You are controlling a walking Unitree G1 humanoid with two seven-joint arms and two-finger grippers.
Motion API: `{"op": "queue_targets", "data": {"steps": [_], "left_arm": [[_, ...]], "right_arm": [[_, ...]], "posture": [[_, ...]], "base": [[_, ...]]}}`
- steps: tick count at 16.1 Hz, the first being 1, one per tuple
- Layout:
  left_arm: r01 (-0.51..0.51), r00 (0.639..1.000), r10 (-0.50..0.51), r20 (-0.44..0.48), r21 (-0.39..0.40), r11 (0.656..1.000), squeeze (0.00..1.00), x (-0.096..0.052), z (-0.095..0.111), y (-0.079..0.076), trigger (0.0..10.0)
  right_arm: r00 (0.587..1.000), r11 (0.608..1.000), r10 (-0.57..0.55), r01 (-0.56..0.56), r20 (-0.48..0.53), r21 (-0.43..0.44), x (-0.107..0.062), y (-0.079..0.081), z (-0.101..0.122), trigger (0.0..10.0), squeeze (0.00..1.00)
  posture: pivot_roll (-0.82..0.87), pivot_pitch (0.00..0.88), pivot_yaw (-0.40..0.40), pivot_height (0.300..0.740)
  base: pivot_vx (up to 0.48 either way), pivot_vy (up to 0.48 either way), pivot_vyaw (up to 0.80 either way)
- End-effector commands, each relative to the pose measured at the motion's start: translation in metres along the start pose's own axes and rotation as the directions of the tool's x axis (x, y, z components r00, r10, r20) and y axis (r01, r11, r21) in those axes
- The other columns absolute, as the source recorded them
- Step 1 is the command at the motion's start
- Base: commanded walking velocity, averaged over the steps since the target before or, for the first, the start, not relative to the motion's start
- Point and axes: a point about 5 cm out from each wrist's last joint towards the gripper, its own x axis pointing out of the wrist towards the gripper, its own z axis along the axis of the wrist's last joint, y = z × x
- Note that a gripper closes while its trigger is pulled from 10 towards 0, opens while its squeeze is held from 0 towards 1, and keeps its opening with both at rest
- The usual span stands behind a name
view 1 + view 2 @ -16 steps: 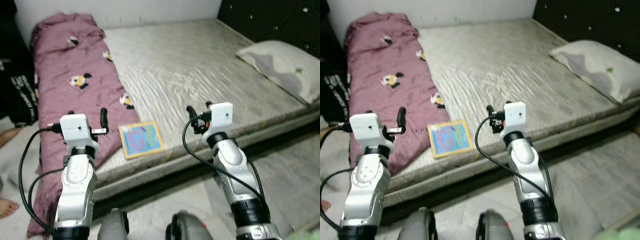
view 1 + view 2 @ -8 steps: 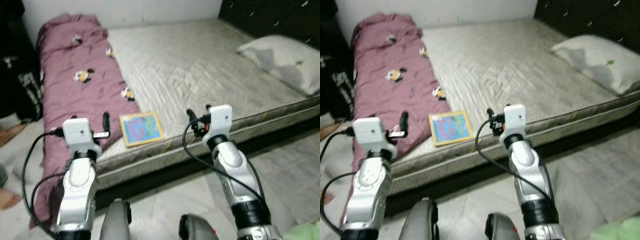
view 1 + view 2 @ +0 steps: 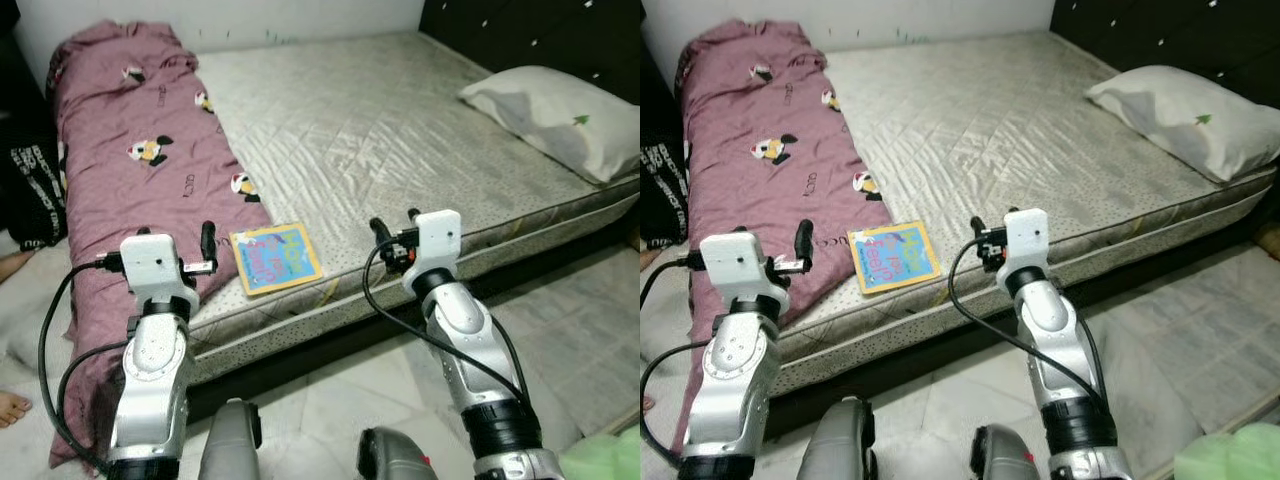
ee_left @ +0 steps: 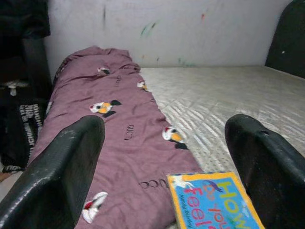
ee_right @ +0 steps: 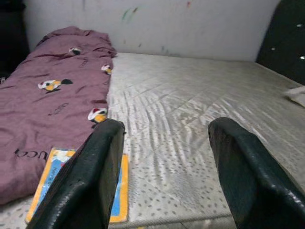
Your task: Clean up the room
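Left eye view says cleanup's barely begun: book (image 3: 275, 258) and rumpled blanket (image 3: 140, 170) sit on the bed (image 3: 400, 130), both grippers (image 3: 207, 248) (image 3: 392, 232) wide open, empty.

The book (image 4: 214, 200) cover reads "How" and "feel" in coloured letters; the purple blanket (image 4: 109, 143) is printed "GUCCI"

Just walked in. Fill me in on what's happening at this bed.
The robot stands at the edge of the mattress with both arms raised, holding nothing. The left tool and the right tool are both open and point level across the bed, with a colourful book lying near the mattress edge, beside a purple blanket. A pillow lies at the head end. Nothing is grasped yet.
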Motion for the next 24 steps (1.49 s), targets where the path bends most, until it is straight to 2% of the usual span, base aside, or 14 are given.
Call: {"op": "queue_targets", "data": {"steps": [1, 3, 15, 17, 20, 24], "left_arm": [[-0.010, 1.000, 0.009, 0.021, 0.008, 1.000, 0.00, 0.0006, 0.0047, 0.0033, 10.0], [-0.009, 1.000, 0.009, 0.019, 0.008, 1.000, 0.00, 0.0004, 0.0044, 0.0032, 10.0], [0.007, 1.000, -0.007, 0.003, 0.013, 1.000, 0.00, 0.0011, 0.0021, 0.0038, 10.0], [-0.001, 1.000, 0.001, -0.005, 0.013, 1.000, 0.00, 0.0012, 0.0014, 0.0043, 10.0], [-0.007, 1.000, 0.007, -0.011, 0.013, 1.000, 0.00, 0.0016, 0.0011, 0.0045, 10.0], [-0.007, 1.000, 0.007, -0.013, 0.014, 1.000, 0.00, 0.0016, 0.0008, 0.0044, 10.0]], "right_arm": [[0.999, 1.000, 0.015, -0.014, 0.033, -0.009, 0.0033, 0.0026, 0.0083, 10.0, 0.00], [0.999, 1.000, 0.015, -0.015, 0.031, -0.007, 0.0033, 0.0025, 0.0081, 10.0, 0.00], [1.000, 1.000, -0.008, 0.008, 0.018, 0.004, 0.0033, -0.0002, 0.0059, 10.0, 0.00], [1.000, 1.000, -0.008, 0.008, 0.016, 0.016, 0.0035, -0.0004, 0.0053, 10.0, 0.00], [1.000, 1.000, -0.006, 0.006, 0.016, 0.008, 0.0036, -0.0005, 0.0056, 10.0, 0.00], [1.000, 1.000, -0.004, 0.004, 0.018, 0.004, 0.0038, -0.0004, 0.0057, 10.0, 0.00]], "posture": [[-0.03, 0.049, -0.030, 0.664], [-0.03, 0.049, -0.030, 0.664], [-0.03, 0.049, -0.026, 0.664], [-0.03, 0.049, -0.027, 0.659], [-0.03, 0.049, -0.027, 0.638], [-0.03, 0.045, -0.029, 0.638]], "base": [[0.349, 0.000, 0.75], [0.351, 0.000, 0.60], [0.284, 0.000, 0.00], [0.377, 0.000, -0.48], [0.000, 0.000, 0.00], [0.000, 0.000, 0.00]]}}
